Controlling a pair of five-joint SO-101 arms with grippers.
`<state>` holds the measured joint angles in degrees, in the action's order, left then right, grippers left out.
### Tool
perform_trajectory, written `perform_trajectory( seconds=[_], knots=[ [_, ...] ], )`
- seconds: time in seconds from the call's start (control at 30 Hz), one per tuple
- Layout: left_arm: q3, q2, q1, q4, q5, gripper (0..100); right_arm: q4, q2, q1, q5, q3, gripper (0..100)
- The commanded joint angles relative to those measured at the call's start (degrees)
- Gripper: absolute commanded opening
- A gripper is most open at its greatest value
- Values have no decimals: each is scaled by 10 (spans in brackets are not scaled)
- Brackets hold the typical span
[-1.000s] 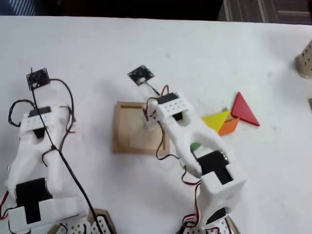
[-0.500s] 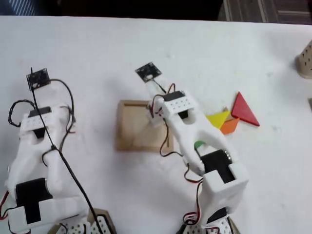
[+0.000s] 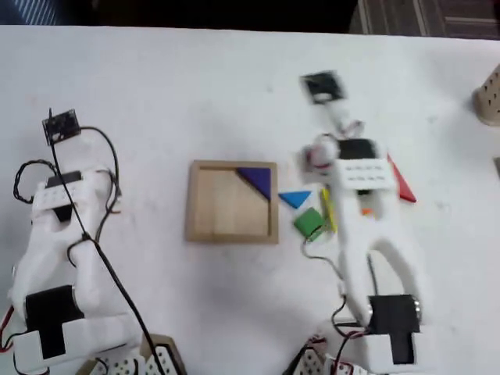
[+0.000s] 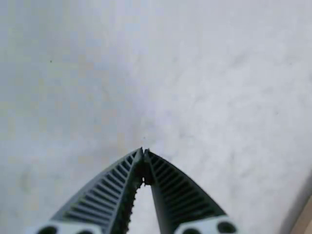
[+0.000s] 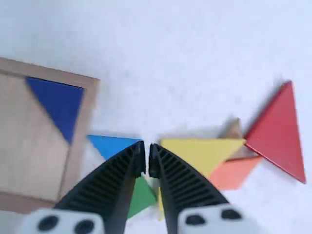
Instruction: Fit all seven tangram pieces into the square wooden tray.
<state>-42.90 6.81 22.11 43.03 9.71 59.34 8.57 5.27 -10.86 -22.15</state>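
The right claw [image 5: 146,146] hangs just beside the tray [image 3: 223,211], jaws all but closed on nothing, its tips over the gap between the light blue triangle [image 5: 109,145] and the yellow triangle [image 5: 202,152], with the green square [image 5: 141,195] below its fingers. A dark blue triangle [image 3: 258,180] sits in the tray's corner on the claw's side, while the red triangle [image 5: 275,131] and orange piece [image 5: 234,174] lie farther from the tray, past the yellow one. The left claw [image 4: 144,153] is pinched shut and empty over bare table on the tray's other side.
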Motion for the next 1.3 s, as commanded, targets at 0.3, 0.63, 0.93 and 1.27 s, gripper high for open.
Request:
perform_trajectory(
  seconds=[0.3, 0.63, 0.93, 1.27],
  knots=[
    [5, 29, -7, -13, -5, 24, 8, -56, -216, -42, -11, 145],
    [4, 29, -7, -13, -5, 24, 15, -113, -217, 172, -11, 148],
    [4, 29, -7, -13, -5, 24, -7, -137, -173, 275, -11, 149],
    [2, 29, -7, -13, -5, 24, 5, -275, -190, 292, 95, 149]
  ],
)
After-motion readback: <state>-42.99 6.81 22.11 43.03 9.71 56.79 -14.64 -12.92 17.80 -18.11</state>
